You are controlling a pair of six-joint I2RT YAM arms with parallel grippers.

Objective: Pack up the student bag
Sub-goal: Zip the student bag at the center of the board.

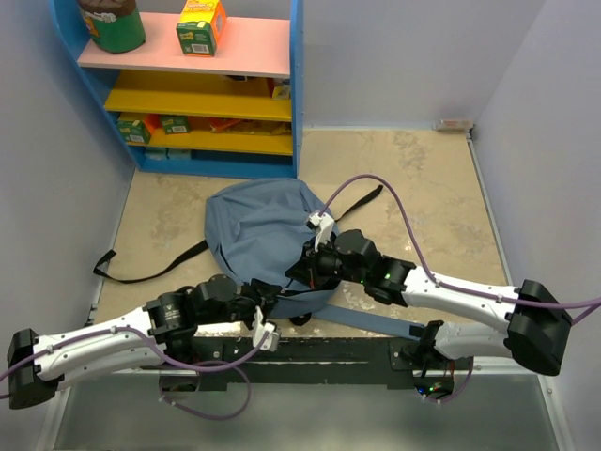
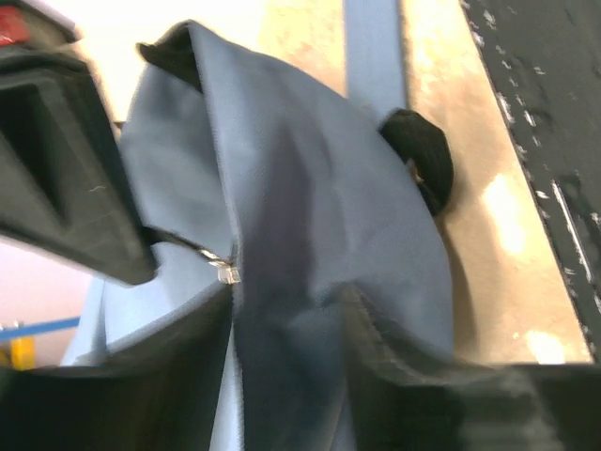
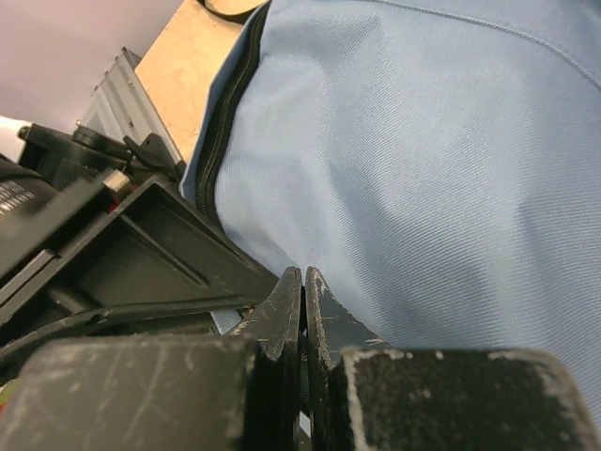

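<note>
Where student bag (image 1: 263, 235) lies, left end effector (image 2: 272, 310) half-open astride its fold; right end effector (image 3: 303, 301) closed tight.

On my feed the bag (image 1: 254, 235) is plain slate blue with a black zip (image 3: 225, 103) and black straps (image 1: 155, 265), against a beige, marbled tabletop (image 1: 423, 188). The shelf (image 1: 296, 94) has a blue frame with pink and yellow boards, and my arms (image 1: 94, 346) are white and black with purple cables (image 1: 374, 178).
</note>
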